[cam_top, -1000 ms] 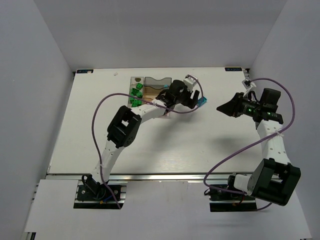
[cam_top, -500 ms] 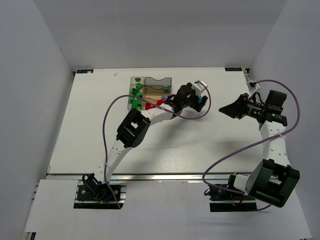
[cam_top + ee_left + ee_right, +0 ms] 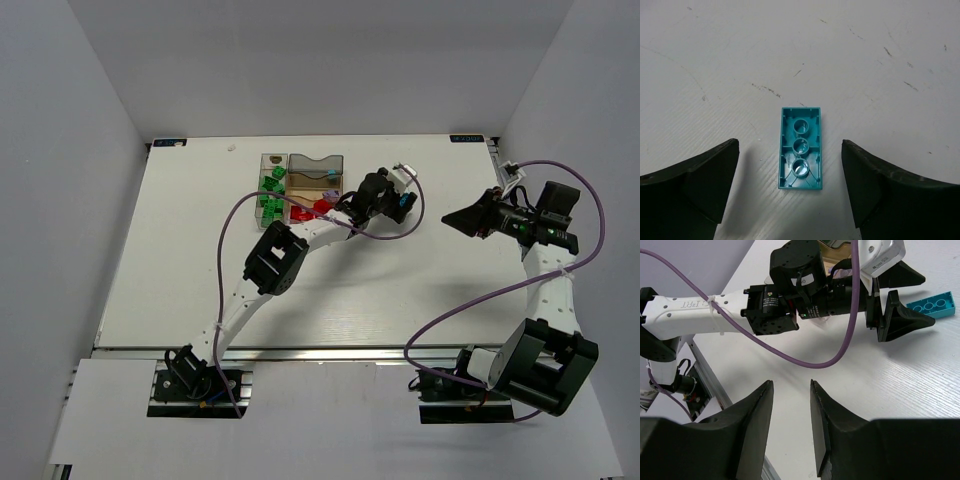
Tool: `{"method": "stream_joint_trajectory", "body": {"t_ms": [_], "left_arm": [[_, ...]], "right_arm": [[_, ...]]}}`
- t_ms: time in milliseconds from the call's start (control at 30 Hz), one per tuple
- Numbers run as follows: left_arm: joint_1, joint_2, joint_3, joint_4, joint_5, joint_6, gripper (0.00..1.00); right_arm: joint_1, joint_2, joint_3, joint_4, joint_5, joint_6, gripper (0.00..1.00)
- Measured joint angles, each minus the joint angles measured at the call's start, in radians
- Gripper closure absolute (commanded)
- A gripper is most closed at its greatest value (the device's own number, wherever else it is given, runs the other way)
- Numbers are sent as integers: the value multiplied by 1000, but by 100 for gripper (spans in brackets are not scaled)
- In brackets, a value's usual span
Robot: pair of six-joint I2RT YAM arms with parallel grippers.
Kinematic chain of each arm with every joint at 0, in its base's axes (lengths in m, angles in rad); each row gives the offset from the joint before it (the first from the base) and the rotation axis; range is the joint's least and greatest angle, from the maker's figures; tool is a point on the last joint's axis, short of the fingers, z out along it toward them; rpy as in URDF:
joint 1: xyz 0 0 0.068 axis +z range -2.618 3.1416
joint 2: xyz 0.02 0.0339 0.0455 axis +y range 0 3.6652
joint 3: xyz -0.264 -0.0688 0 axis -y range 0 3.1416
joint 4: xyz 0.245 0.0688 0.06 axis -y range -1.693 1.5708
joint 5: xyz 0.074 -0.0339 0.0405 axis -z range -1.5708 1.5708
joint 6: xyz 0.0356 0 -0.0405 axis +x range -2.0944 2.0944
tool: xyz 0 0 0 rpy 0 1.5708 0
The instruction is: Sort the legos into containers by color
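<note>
You are working over a white table (image 3: 180, 260) closed in by pale grey walls (image 3: 90, 100) on the left, back and right, with a metal rail (image 3: 300, 353) running along its near edge. Up close, the tabletop is showing fine ribbing and scattered dark scratches.

The organizer tray (image 3: 316, 160) is sitting toward the far side of the table, and everything below is placed from it. Green legos (image 3: 270, 190) are lying in its long narrow compartment on the left. Red legos (image 3: 305, 210) are lying in the compartment at its near edge. A few small pieces are showing in the far compartment, too small to tell apart.

Just right of the tray, a turquoise lego (image 3: 800, 148) is lying flat on the bare table with its hollow underside facing up. Your left gripper (image 3: 790, 150) is hanging over it with the jaws spread wide. One finger is standing on each side of the brick and neither is touching it.

Well to the right of the tray, your right gripper (image 3: 791, 385) is hovering above the table and pointing back toward it. Its fingers are standing slightly apart, with a narrow gap and nothing between them.
</note>
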Motion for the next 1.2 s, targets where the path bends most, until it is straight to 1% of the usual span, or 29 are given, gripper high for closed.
{"method": "stream_joint_trajectory", "body": {"t_ms": [67,100,200,300,433,467,567,667,933,1200], "left_arm": [[0,11,16,0,-4,-3,15],[0,13,17,-1,-9,-4,19],[0,14,17,-10,-16,-5,24],[0,14,17,-13,-21,-6,31],[0,14,17,-19,-31,-6,47],[0,14,17,-21,-33,-7,56],[0,14,17,-20,-40,-7,69],[0,13,10,-5,-43,-10,74],[20,-90,-126,28,-47,-50,79],[76,-246,-132,16,-132,-84,86]], "right_arm": [[-5,0,0,0,-4,0,59],[-6,0,0,0,-5,0,59],[-13,0,0,0,-11,1,59],[-18,0,0,0,-17,1,59],[-23,0,0,0,-26,1,59],[-25,0,0,0,-27,1,59],[-29,-3,-1,0,-29,1,59],[-31,-5,-3,1,-30,1,59],[-37,-12,-9,2,-29,3,59],[-37,-21,-23,4,-29,5,59]]}}
